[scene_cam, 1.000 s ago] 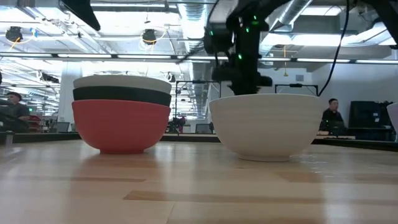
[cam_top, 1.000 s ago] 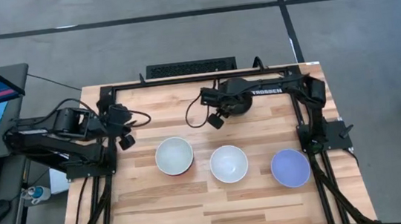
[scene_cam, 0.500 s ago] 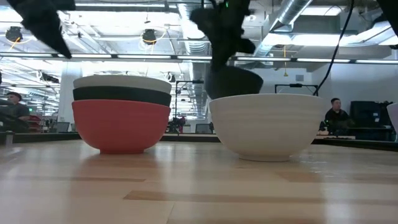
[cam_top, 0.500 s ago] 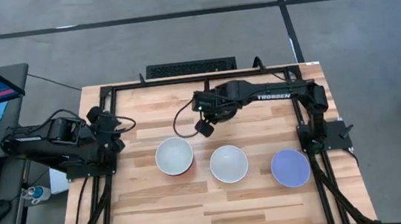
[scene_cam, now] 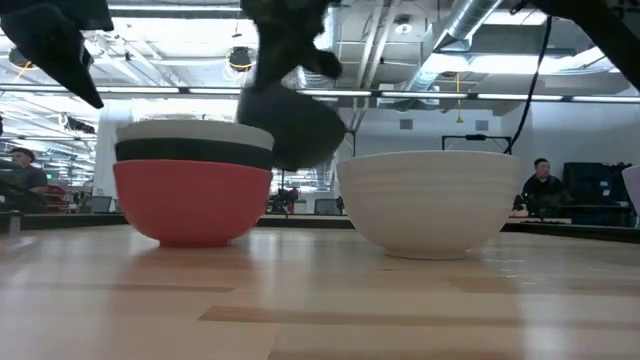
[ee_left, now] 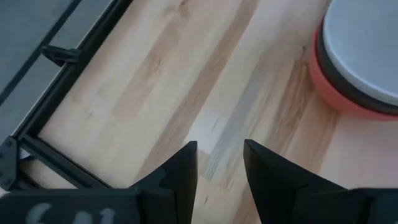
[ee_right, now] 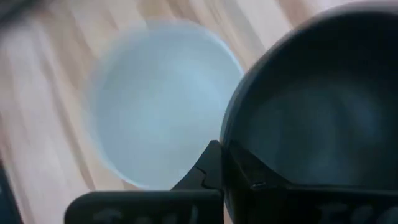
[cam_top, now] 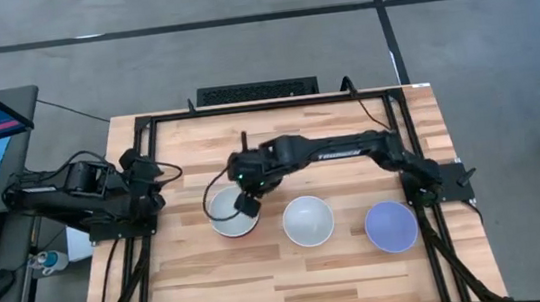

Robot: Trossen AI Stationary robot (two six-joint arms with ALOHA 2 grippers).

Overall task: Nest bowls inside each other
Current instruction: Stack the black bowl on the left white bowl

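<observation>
A stack of three bowls stands on the table: red (scene_cam: 193, 200) at the bottom, black (scene_cam: 195, 152) in it, white (cam_top: 224, 212) on top. A second white bowl (cam_top: 308, 220) and the lavender-blue bowl (cam_top: 391, 226) stand alone to its right. My right gripper (cam_top: 245, 186) is shut on another black bowl (scene_cam: 295, 130), tilted and in the air at the stack's right rim, over the top white bowl (ee_right: 155, 106). My left gripper (ee_left: 221, 165) is open above bare wood near the table's left edge, left of the stack (ee_left: 364, 56). My right gripper holds the black bowl by its rim (ee_right: 231, 149), reaching down from above. One finger (ee_right: 208, 171) shows against the outside of the wall, the other against the inside. The bowl is lifted clear and tilted, hanging below the gripper.
A black metal frame (cam_top: 245, 108) runs along the table's far edge and both sides, carrying the arm bases. Bare wood lies along the near edge (cam_top: 295, 289). People sit in the room behind the table (scene_cam: 540, 185).
My right gripper has carried the black bowl from the table's far middle toward the near left and upward, ending at the stack's right rim. My left gripper has drawn back toward the table's left edge and then kept still.
</observation>
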